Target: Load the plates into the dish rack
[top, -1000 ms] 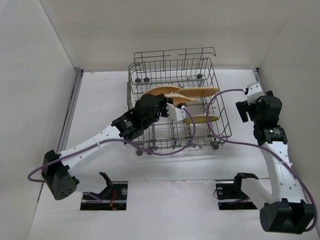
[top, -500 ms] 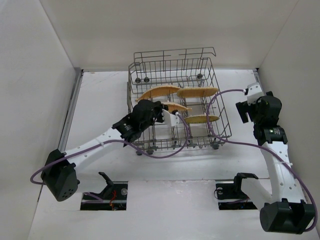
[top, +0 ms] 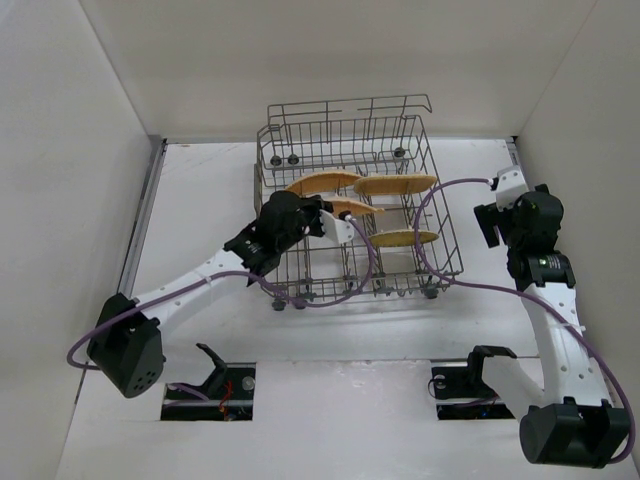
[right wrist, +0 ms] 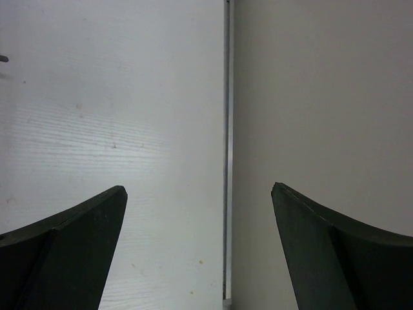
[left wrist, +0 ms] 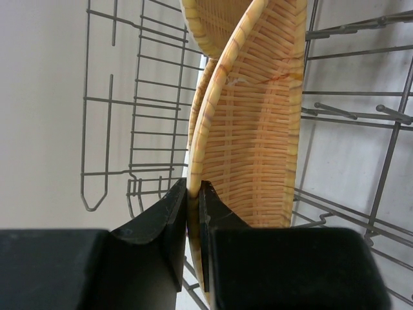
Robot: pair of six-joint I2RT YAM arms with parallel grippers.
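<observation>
**Operator:** Where is the plate relative to my left hand?

**Spotter:** Your left gripper (left wrist: 193, 213) has the held plate (left wrist: 258, 129) by its rim. The two fingers are pressed onto the thin edge from either side. The rest of the plate runs straight out ahead of the fingertips, inside the dish rack (top: 330, 275) near its middle.

**Operator:** And the arm?

**Spotter:** Your left arm stretches from its base at the near left, slanting out over the rack's front-left corner, with the wrist in among the wires. Your right gripper (right wrist: 199, 190) has its fingers spread wide with nothing between them. It faces bare table (right wrist: 97, 129) and the wall (right wrist: 322, 97), and that arm is folded up to the right of the rack, outside it.

**Operator:** Which way is the plate turned?

**Spotter:** It stands on edge. From above you see only a thin sliver, whose length runs from your gripper toward the rack's right side. In the wrist view the woven face is turned to the right. A second plate overlaps it at the far end, and I cannot tell if they touch.

**Operator:** The others?

**Spotter:** The back-left plate (top: 320, 182) and back-right plate (top: 395, 184) sit on edge side by side. The front-right plate (top: 400, 238) sits nearer you.
</observation>
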